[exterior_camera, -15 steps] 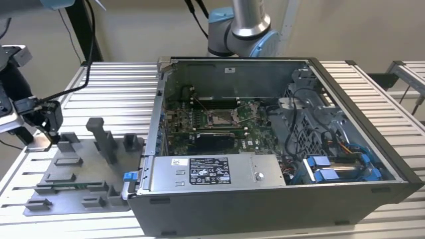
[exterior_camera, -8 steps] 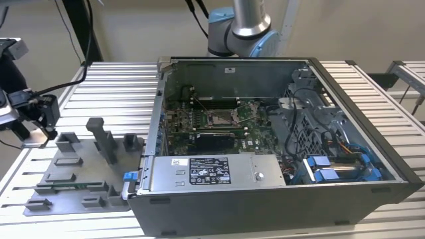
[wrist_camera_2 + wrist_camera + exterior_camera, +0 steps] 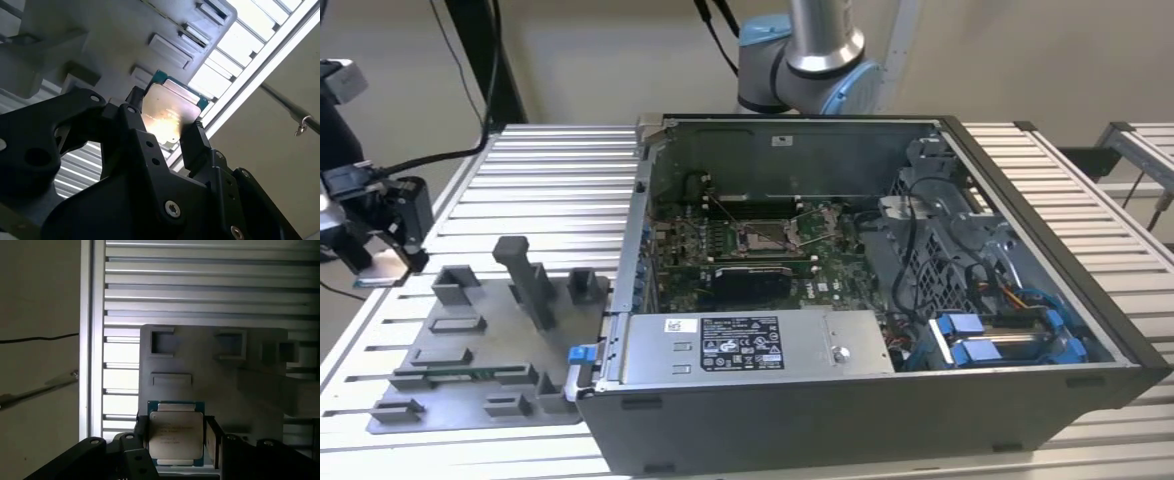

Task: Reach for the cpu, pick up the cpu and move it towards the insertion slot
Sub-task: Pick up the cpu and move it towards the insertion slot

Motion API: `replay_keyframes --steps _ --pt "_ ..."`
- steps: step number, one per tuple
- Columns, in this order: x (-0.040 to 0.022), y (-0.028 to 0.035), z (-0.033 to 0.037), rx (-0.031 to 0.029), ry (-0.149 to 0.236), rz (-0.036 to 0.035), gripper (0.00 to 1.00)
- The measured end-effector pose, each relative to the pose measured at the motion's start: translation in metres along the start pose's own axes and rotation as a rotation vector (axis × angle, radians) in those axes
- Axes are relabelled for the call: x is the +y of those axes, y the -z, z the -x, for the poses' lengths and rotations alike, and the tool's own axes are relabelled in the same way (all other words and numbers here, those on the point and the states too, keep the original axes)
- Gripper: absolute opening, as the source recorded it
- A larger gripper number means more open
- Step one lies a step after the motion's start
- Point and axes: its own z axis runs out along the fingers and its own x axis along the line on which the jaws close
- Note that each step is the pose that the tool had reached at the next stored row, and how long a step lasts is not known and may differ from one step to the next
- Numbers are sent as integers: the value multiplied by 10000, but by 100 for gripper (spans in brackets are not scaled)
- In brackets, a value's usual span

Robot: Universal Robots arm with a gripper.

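1. The black two-finger gripper (image 3: 176, 441) is clamped on the small square silvery cpu (image 3: 175, 432) with the green rim, pinching two opposite edges near the grey plastic fixture plate (image 3: 200, 375).
2. The step in hand looks like the carry, and it calls for a level chip and a firm edge grip (the metal face probably slips easily).
3. The square silver-framed insertion slot (image 3: 767, 235) lies well apart, inside the open black computer case (image 3: 854, 420).
4. In the way are the tall grey fixture post (image 3: 527, 280) and the case wall on the exterior view's left, with the slatted aluminium table (image 3: 547, 170) beneath.
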Motion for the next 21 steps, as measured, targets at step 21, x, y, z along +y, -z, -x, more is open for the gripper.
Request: replay_keyframes --steps 21 --pt "16 484 2 1 0 -21 0"
